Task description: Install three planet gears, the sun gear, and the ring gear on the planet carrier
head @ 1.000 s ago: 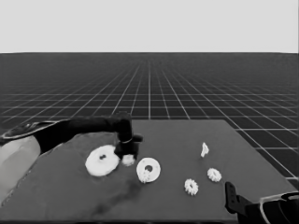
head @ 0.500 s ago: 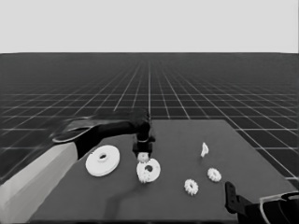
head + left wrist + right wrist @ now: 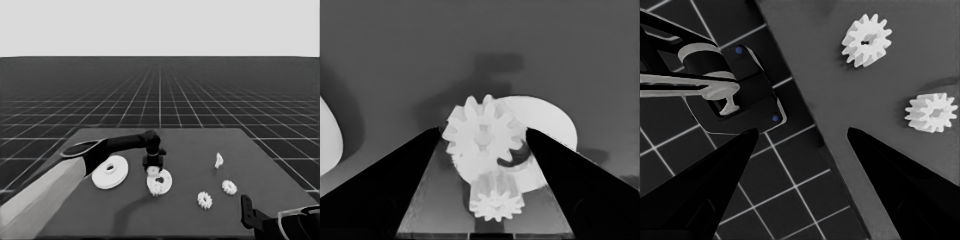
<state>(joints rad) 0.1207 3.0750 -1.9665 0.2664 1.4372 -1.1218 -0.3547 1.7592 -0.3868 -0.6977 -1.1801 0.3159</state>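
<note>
Simulated test bench: dark table [image 3: 270, 165], grid floor [image 3: 160, 100].

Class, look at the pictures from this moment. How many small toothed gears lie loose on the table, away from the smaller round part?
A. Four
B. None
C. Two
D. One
C: two loose gears lie right of the smaller round part, where the left gripper holds a third gear.

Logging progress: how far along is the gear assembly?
Done: one gear appears to sit on the smaller round part. In hand: the left hand holds a second gear over that part. Left: two gears and the larger round part. The right hand waits at the table's corner.
</note>
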